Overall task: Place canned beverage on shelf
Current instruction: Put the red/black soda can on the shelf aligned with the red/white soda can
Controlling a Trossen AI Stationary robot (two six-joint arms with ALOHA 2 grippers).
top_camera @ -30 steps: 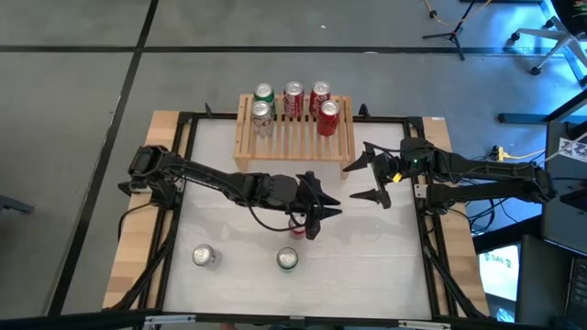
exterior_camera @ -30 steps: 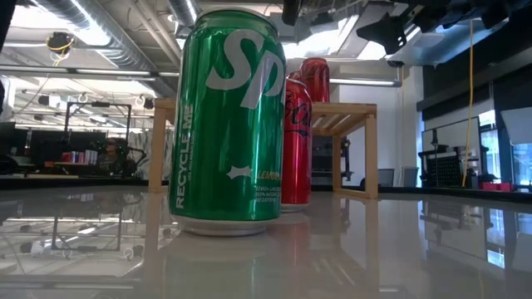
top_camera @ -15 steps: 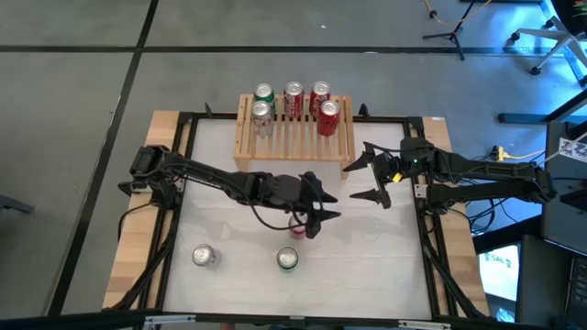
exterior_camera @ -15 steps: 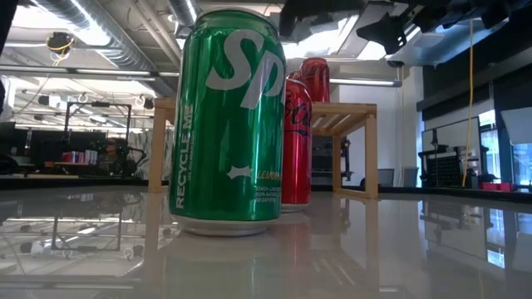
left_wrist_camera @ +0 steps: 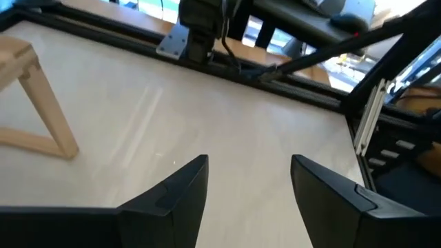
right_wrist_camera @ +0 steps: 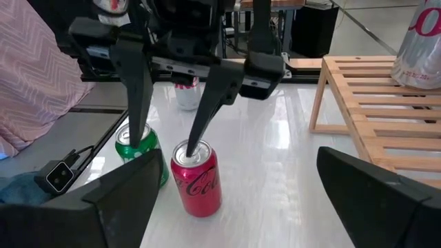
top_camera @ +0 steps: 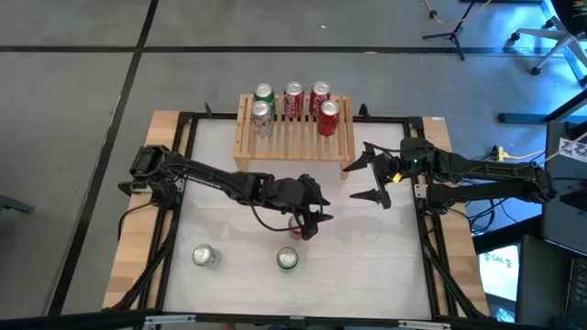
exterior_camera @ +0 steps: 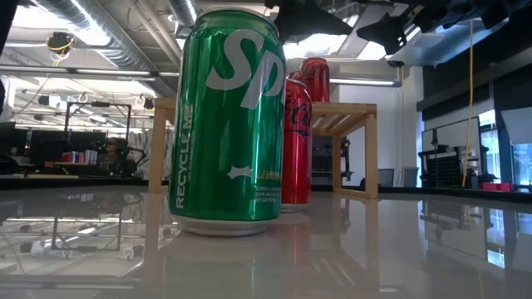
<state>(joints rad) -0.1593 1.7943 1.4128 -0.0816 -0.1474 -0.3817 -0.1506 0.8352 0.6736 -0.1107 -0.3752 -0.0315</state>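
Note:
A red cola can stands upright on the white table, between the shelf and the near edge; it also shows in the right wrist view. My left gripper hangs open above it. In the right wrist view one fingertip shows against the can's top and the other is off its near side. The left wrist view shows nothing between its fingers. The wooden shelf stands at the far edge with several cans on its slatted top. My right gripper waits open to the shelf's right. My left gripper comes from the left, its fingers pointing right and somewhat down. Both fingertips are well above the red can's top. The can stands upright on the table.
A green can stands near the front edge, just in front of the red can, and fills the low view. A silver can stands at the front left. A black frame borders the table.
My left gripper has shifted a little toward the table's left edge and has come lower over the red can. It has opened wider. The cans have kept still.

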